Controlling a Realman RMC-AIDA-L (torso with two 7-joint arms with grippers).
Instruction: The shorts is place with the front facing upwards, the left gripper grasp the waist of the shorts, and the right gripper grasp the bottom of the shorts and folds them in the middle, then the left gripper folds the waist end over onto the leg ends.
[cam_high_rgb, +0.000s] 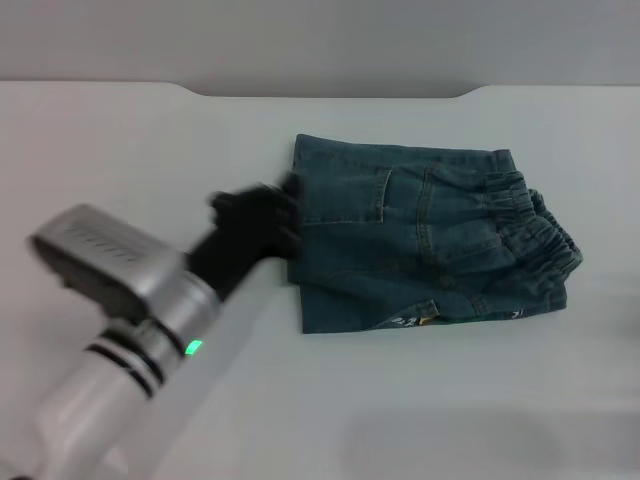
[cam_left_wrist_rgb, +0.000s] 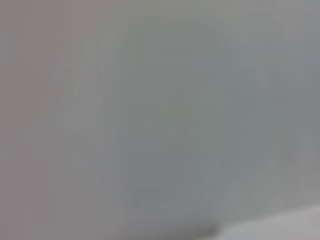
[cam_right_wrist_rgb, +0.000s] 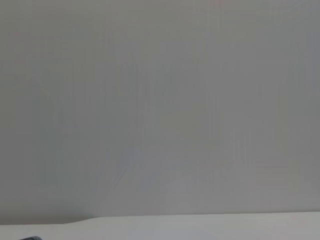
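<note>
The shorts lie folded on the white table, waist to the right. The left gripper sits at their left edge; whether its fingers are apart or together cannot be told.

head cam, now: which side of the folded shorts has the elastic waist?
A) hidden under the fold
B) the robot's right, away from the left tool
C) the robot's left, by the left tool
B: the ruffled waist lies on top at the right end of the shorts, while the left tool sits at their opposite, left edge; the right tool is not in view.
</note>
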